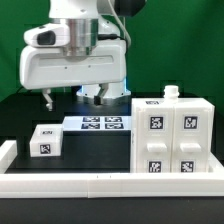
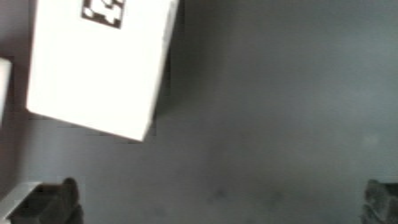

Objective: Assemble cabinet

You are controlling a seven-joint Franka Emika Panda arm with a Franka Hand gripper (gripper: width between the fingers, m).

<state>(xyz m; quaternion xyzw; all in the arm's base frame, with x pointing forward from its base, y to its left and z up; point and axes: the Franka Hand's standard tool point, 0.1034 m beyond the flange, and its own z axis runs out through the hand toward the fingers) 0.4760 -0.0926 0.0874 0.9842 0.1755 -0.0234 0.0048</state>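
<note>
The cabinet's big white box shell (image 1: 172, 140) stands at the exterior view's right. Its front carries several black-and-white tags, and a small white knob (image 1: 171, 93) sits on top. One small white tagged block (image 1: 45, 141) lies apart at the exterior view's left. My gripper (image 1: 97, 97) hangs over the dark table in front of the marker board (image 1: 100, 123), apart from every part. In the wrist view my gripper (image 2: 217, 205) is open and empty, with one fingertip (image 2: 54, 205) at each side. A white tagged surface (image 2: 103, 65) lies beyond the fingers; I cannot tell which part it is.
A long low white border rail (image 1: 100, 186) runs along the front and turns up the exterior view's left side (image 1: 6, 152). Dark table shows between the fingers (image 2: 249, 130). A green wall stands behind the arm.
</note>
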